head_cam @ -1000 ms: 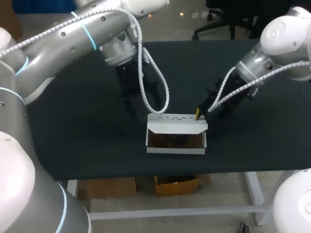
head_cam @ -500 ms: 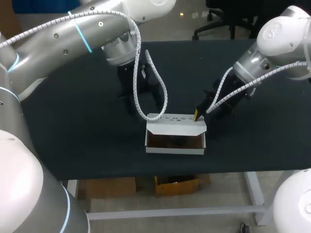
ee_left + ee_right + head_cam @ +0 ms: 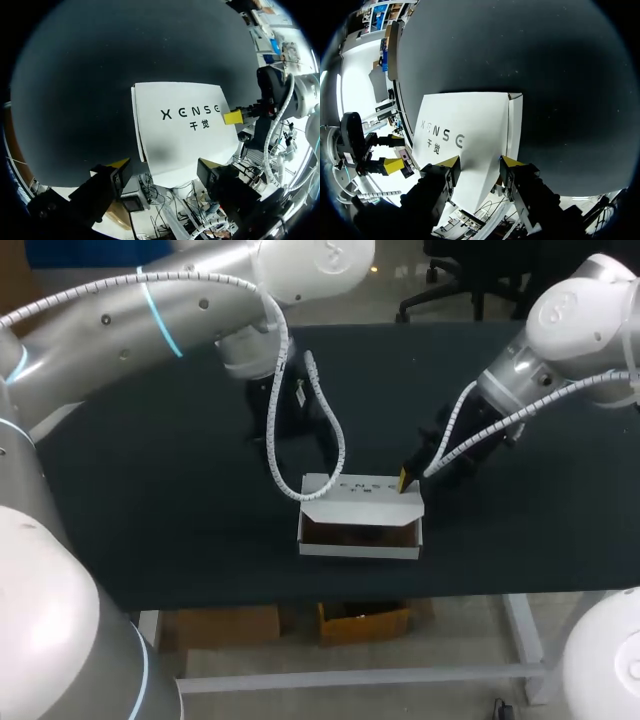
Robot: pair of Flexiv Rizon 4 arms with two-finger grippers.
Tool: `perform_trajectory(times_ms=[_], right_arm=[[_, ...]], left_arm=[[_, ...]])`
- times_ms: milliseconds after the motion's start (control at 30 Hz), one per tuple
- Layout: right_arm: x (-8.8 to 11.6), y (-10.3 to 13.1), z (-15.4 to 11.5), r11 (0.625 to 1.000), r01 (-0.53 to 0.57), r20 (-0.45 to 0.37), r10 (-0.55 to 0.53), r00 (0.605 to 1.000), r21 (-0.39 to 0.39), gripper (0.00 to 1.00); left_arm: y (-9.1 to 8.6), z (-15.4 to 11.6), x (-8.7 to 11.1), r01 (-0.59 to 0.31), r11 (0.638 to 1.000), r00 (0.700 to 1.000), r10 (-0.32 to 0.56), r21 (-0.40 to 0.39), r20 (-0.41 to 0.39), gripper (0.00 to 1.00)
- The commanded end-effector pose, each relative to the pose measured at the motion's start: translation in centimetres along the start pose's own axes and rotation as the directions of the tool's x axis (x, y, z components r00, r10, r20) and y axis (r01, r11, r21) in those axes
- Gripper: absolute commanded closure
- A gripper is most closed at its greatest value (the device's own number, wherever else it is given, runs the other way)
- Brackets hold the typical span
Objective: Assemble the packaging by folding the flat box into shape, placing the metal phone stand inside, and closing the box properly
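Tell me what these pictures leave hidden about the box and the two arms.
- Inside of the box: head view, too dark and small to tell whether a stand lies there; in both wrist views the raised lid covers it.
- Right tool: wrist views, whether it grips the lid or merely touches it; the lid hides the contact.
- Left tool: head view, mostly hidden by its own arm and cable.

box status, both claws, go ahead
Left claw open, hovering behind the box. Right claw open at the lid right corner. Box folded, lid up, not yet closed. Nothing blocking.
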State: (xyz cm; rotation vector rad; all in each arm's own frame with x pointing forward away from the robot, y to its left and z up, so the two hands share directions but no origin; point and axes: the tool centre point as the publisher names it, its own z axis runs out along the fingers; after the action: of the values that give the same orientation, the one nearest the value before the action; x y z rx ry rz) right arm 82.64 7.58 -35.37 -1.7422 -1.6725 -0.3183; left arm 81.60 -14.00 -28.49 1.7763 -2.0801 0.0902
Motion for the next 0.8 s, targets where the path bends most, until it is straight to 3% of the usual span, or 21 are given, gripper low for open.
perform_trajectory(times_ms=[33, 133, 233, 433, 467, 667, 800], right_arm=[[0.0, -0.1, 0.2, 1.000, 0.000, 0.003, 0.000, 1.000, 0.000, 0.51], [-0.1, -0.1, 0.3, 1.000, 0.002, 0.003, -0.002, 1.000, -0.003, 0.51], [-0.1, -0.2, 0.3, 1.000, 0.007, 0.004, -0.007, 1.000, -0.009, 0.51], [-0.1, -0.4, 0.2, 1.000, 0.013, 0.007, -0.013, 1.000, -0.011, 0.51], [-0.1, -0.4, 0.2, 1.000, 0.013, 0.008, -0.013, 1.000, -0.011, 0.51], [-0.1, -0.4, 0.3, 1.000, 0.016, 0.011, -0.016, 1.000, -0.011, 0.51], [0.0, -0.4, 0.3, 1.000, 0.017, 0.012, -0.017, 1.000, -0.011, 0.51]], left_arm=[[0.7, 0.0, 0.4, -0.035, 0.998, 0.999, 0.034, 0.052, 0.025, 0.15], [0.7, -0.1, 0.5, -0.085, 0.993, 0.996, 0.082, 0.080, 0.046, 0.14], [0.9, -0.2, 0.5, -0.143, 0.984, 0.988, 0.137, 0.106, 0.064, 0.04], [1.4, -0.7, 0.9, -0.285, 0.945, 0.954, 0.264, 0.160, 0.138, 0.04], [1.5, -0.8, 1.0, -0.323, 0.932, 0.942, 0.299, 0.164, 0.155, 0.00], [2.3, -0.6, 1.7, -0.528, 0.830, 0.835, 0.471, 0.178, 0.284, 0.00], [3.1, -0.2, 2.3, -0.605, 0.778, 0.775, 0.526, 0.171, 0.351, 0.00]])
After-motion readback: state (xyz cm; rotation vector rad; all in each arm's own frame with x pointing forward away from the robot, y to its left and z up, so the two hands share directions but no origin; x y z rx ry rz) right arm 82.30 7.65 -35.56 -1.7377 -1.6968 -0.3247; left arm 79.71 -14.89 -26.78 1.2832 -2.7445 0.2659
